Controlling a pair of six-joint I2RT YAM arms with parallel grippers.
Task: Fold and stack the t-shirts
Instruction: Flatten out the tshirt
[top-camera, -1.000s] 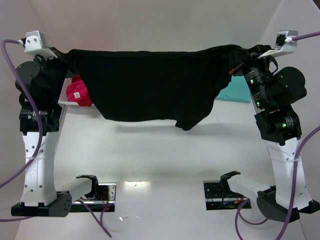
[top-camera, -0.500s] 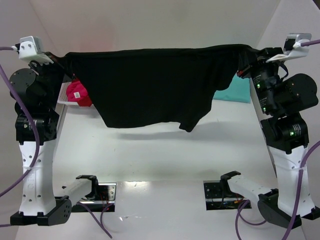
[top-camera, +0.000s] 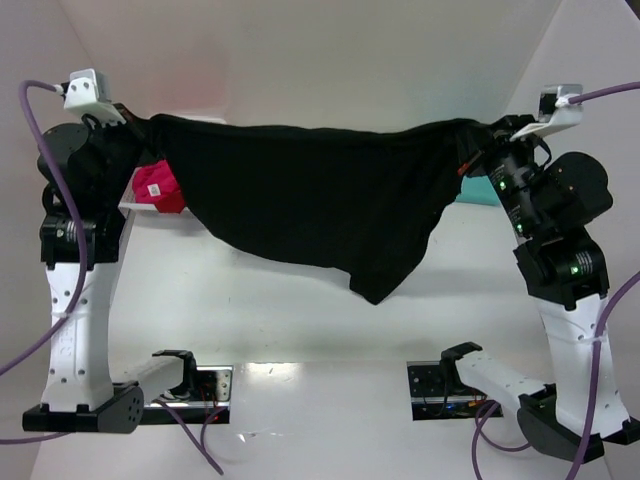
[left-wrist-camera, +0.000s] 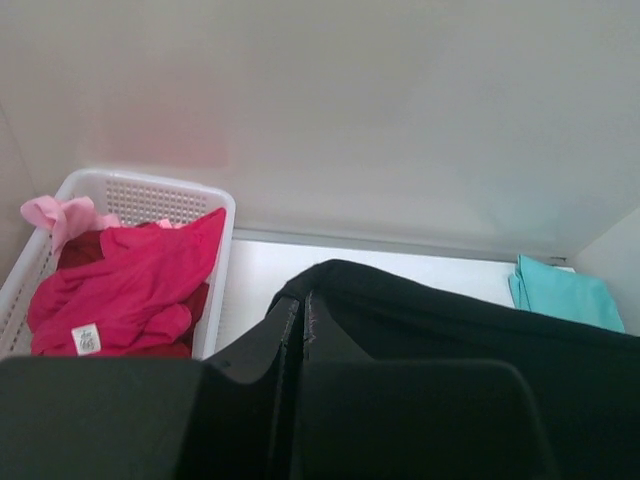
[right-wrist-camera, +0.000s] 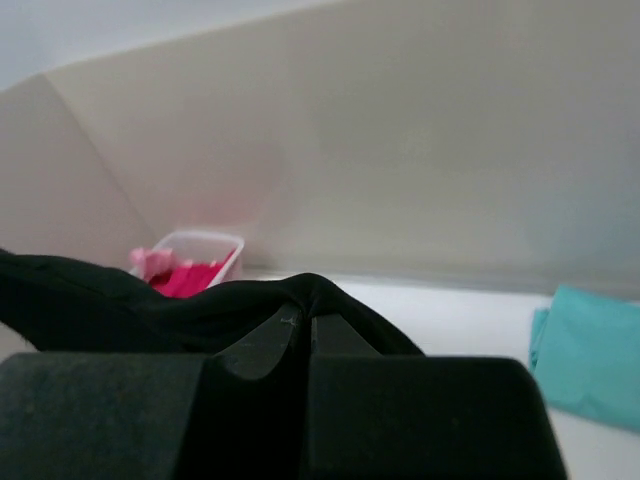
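A black t-shirt (top-camera: 310, 200) hangs stretched in the air between both arms, its lower edge sagging toward the right. My left gripper (top-camera: 140, 128) is shut on its left corner (left-wrist-camera: 310, 285). My right gripper (top-camera: 478, 140) is shut on the other corner (right-wrist-camera: 310, 290). A magenta-pink t-shirt (left-wrist-camera: 120, 290) with a white tag (left-wrist-camera: 86, 338) lies in the basket at the far left. A teal t-shirt (left-wrist-camera: 565, 295) lies folded on the table at the far right (right-wrist-camera: 590, 360).
The white lattice basket (left-wrist-camera: 215, 260) stands at the back left (top-camera: 128, 198), with a pale pink cloth (left-wrist-camera: 55, 215) in its corner. White walls enclose the table on three sides. Both arm bases sit at the near edge.
Both grippers came slightly inward and lower. The black t-shirt now sags in the middle, and its lower edge has swung down and to the right.
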